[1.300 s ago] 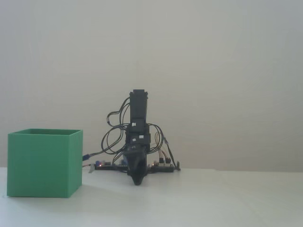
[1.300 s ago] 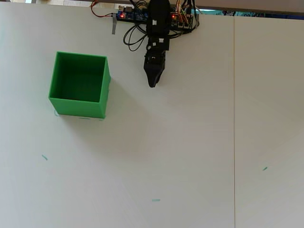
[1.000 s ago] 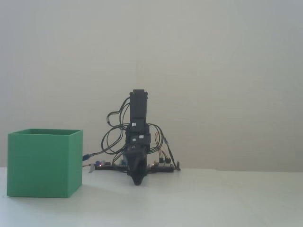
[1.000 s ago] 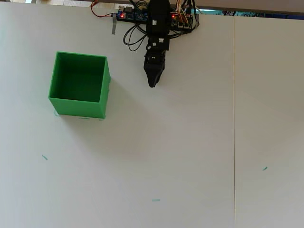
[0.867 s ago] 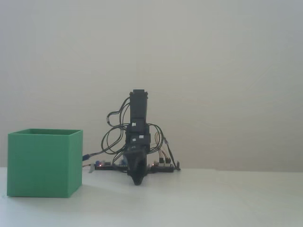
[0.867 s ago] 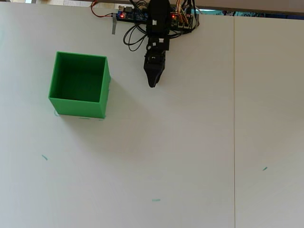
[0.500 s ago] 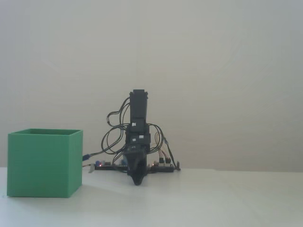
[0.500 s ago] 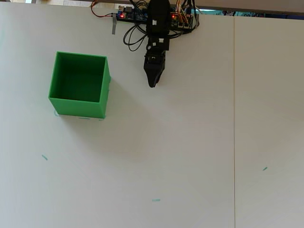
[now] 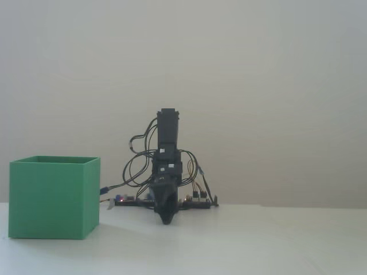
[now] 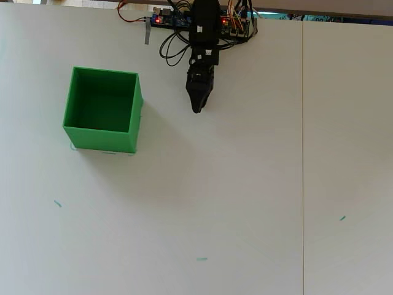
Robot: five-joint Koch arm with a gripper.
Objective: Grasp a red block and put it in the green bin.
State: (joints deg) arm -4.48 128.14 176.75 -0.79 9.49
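Black and folded low, the arm's gripper (image 10: 196,108) points down at the white tabletop (image 10: 245,184) near the table's far edge, just in front of the arm's base and its circuit board with tangled wires (image 10: 175,21). Its jaws come to a single dark tip in the overhead view and again in the fixed view (image 9: 166,220), so whether they are pressed together or slightly parted cannot be told; nothing red shows between them.

Beside the gripper, toward the left edge of the table in the overhead view, stands the large matte green thin-walled cube-shaped bin (image 10: 101,138), open at the top, clear of the arm. What can be seen of its inside from above is bare green; the floor against the near wall is hidden by that wall, and the fixed view (image 9: 54,197) shows only its outer faces.

The small red block is not visible anywhere, neither on the table nor in the bin. As a judgement, the task either has not started, with no block yet laid out, or the block lies out of sight; nothing here shows a grasp or a drop. A few tiny teal marks (image 10: 201,259) dot the near part of the table, too small to identify.
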